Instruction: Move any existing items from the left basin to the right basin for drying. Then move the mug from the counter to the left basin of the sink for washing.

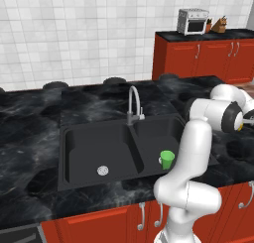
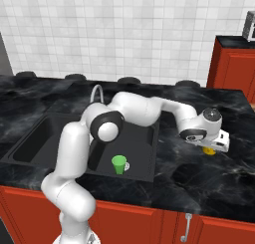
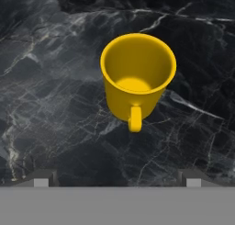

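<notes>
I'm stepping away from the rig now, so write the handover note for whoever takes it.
Gripper: open, holding nothing, poised above the yellow mug.
Mug: upright on the counter to the right of the sink, handle toward the gripper.
Green cup: upright in the right basin.
Left basin: nothing in it but its drain.
Done: cup moved over for drying.
Left: come down, grip the mug, carry it into the left basin.
</notes>
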